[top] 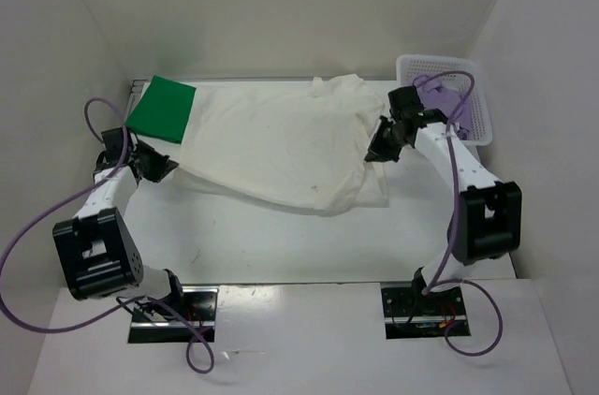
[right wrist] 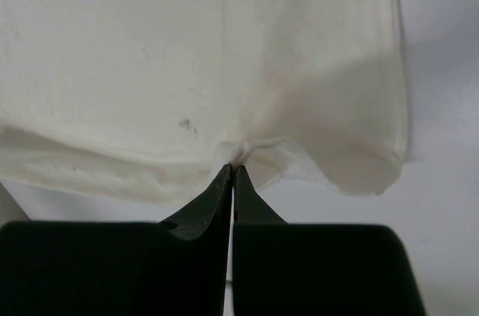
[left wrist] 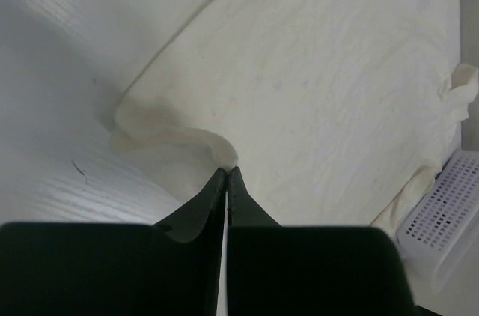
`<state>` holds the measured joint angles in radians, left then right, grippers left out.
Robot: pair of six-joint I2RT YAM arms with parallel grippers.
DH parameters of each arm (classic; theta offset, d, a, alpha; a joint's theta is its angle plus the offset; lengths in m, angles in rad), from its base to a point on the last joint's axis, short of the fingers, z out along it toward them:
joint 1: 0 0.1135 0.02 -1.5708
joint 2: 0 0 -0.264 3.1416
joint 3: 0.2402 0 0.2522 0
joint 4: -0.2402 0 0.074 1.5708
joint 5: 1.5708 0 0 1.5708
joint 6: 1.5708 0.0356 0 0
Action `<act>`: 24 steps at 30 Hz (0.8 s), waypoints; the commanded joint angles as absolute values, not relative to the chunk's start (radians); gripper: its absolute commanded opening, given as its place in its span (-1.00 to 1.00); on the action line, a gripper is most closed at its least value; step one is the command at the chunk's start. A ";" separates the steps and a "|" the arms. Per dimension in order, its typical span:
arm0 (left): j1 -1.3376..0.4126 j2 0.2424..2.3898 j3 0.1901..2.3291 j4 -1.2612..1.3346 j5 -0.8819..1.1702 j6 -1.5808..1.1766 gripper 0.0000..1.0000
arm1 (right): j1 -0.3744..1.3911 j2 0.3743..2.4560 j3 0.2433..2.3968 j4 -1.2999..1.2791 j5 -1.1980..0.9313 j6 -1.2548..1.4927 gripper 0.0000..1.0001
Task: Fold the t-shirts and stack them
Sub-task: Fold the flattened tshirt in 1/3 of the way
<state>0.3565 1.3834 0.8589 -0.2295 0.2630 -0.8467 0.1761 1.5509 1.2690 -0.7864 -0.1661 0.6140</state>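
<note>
Matt cream cloth t-shirt (top: 281, 147), white plastic lattice basket (top: 468, 77)

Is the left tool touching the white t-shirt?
Touching. The left wrist view shows the left tool shut on the puckered edge of the white t-shirt.

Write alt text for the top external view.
A white-cream cloth t-shirt lies spread on the table, its side edges pinched by the left gripper and right gripper. A folded bright green t-shirt lies at back left; a light purple t-shirt sits in the white plastic lattice basket at back right.
</note>
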 commanded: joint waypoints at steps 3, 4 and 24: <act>0.342 1.527 0.991 -0.140 0.232 -0.868 -0.99 | 0.160 1.727 1.482 -0.690 -0.075 0.565 -1.00; 0.331 1.548 1.005 -0.140 0.219 -0.868 -0.99 | 0.160 1.753 1.533 -0.690 -0.075 0.554 -1.00; 0.293 1.795 1.169 -0.084 0.155 -0.897 -0.15 | 0.106 2.108 1.924 -0.713 -0.060 0.534 -0.56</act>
<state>0.2935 1.8244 1.1522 -0.1272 0.1879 -0.8890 0.1074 2.1365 1.8755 -0.7311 -0.0681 0.5442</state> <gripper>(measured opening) 0.368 0.129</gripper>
